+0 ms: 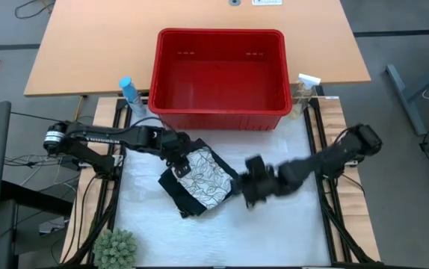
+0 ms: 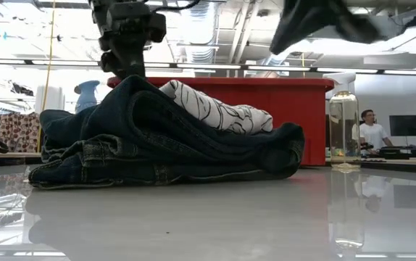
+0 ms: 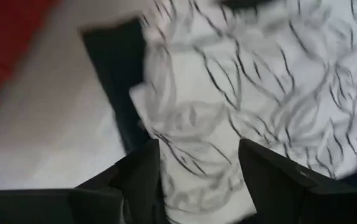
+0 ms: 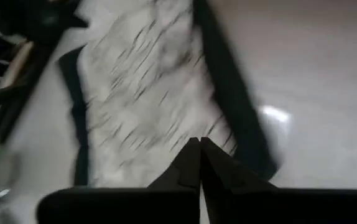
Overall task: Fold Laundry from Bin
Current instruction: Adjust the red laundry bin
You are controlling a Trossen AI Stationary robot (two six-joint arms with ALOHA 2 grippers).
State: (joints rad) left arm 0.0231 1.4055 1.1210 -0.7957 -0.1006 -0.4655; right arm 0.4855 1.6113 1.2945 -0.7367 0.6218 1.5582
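White leaf-print cloth (image 1: 205,179) lies on folded dark trousers (image 1: 178,193) near the middle of the table (image 1: 274,232), a little toward its left edge, in front of the red bin (image 1: 220,71), which looks empty from above.

Going left to right, we first meet the left gripper (image 1: 178,158) over the pile's back left corner. Its wrist view shows its fingers (image 3: 142,174) about half open, holding nothing, with printed cloth showing between them.

The pile's long axis runs diagonally, from back right toward the front left.

Just beside the pile's right end sits the right gripper (image 1: 249,190), jaws pressed together and empty in its own view.

We judge the left gripper nearer for any next fold.

Only the low view shows how thick the stack is, and that the trousers are denim.
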